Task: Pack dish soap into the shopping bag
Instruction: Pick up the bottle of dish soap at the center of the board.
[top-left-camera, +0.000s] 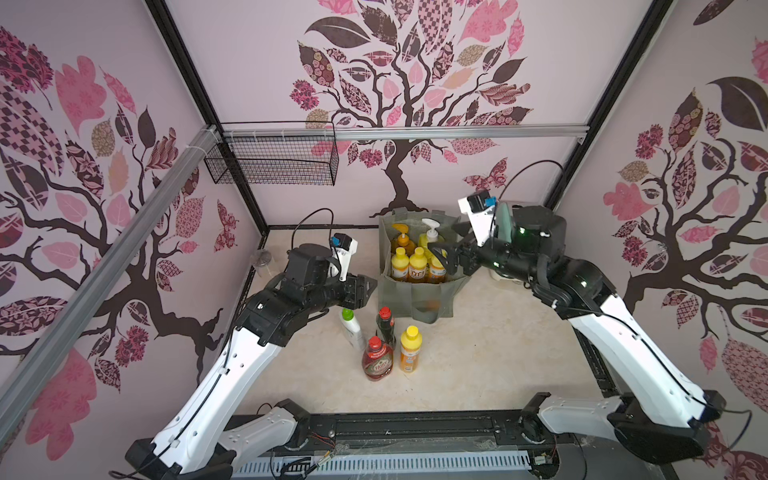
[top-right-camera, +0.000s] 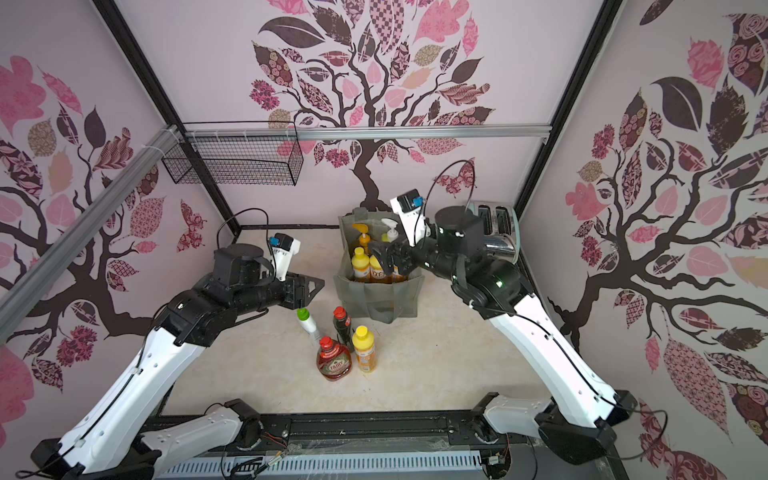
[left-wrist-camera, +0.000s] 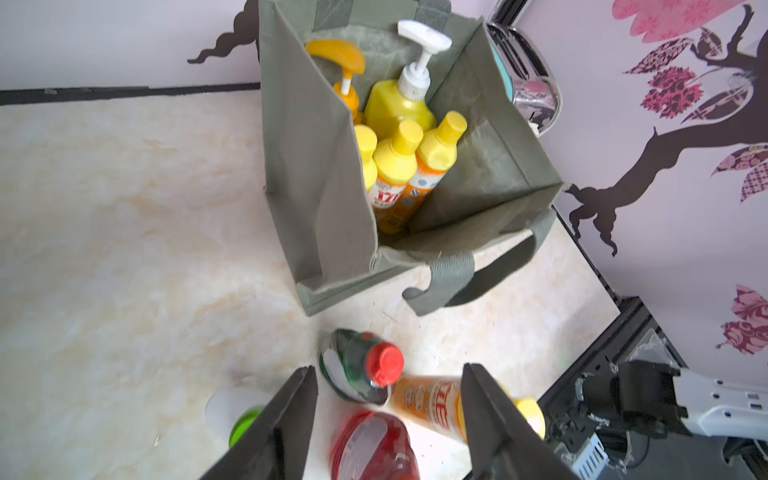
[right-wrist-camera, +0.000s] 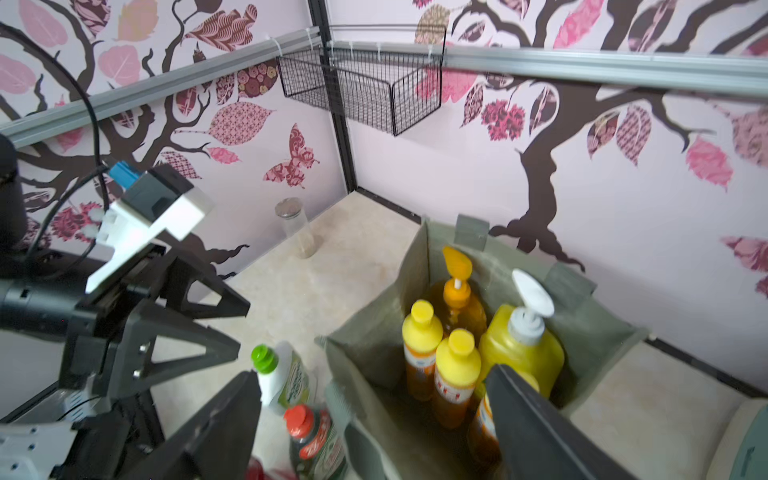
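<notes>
The grey-green shopping bag (top-left-camera: 415, 299) (top-right-camera: 378, 299) stands open at the back of the table. Inside it are an orange pump bottle (top-left-camera: 402, 240), a yellow pump bottle (top-left-camera: 428, 239) and three small orange yellow-capped bottles (left-wrist-camera: 397, 166). In front of it stand a white green-capped bottle (top-left-camera: 352, 330), a dark red-capped one (top-left-camera: 385, 324), the red Fairy (top-left-camera: 377, 361) and a small orange bottle (top-left-camera: 410, 351). My left gripper (top-left-camera: 368, 291) (left-wrist-camera: 389, 370) hangs open above these four, holding nothing. My right gripper (top-left-camera: 442, 255) (right-wrist-camera: 371, 372) is open over the bag's mouth, empty.
A black wire basket (top-left-camera: 274, 160) hangs on the back wall at the left. A clear glass jar (top-left-camera: 262, 262) stands in the back left corner. A chrome toaster (top-right-camera: 496, 232) sits behind my right arm, beside the bag. Walls close the table on three sides.
</notes>
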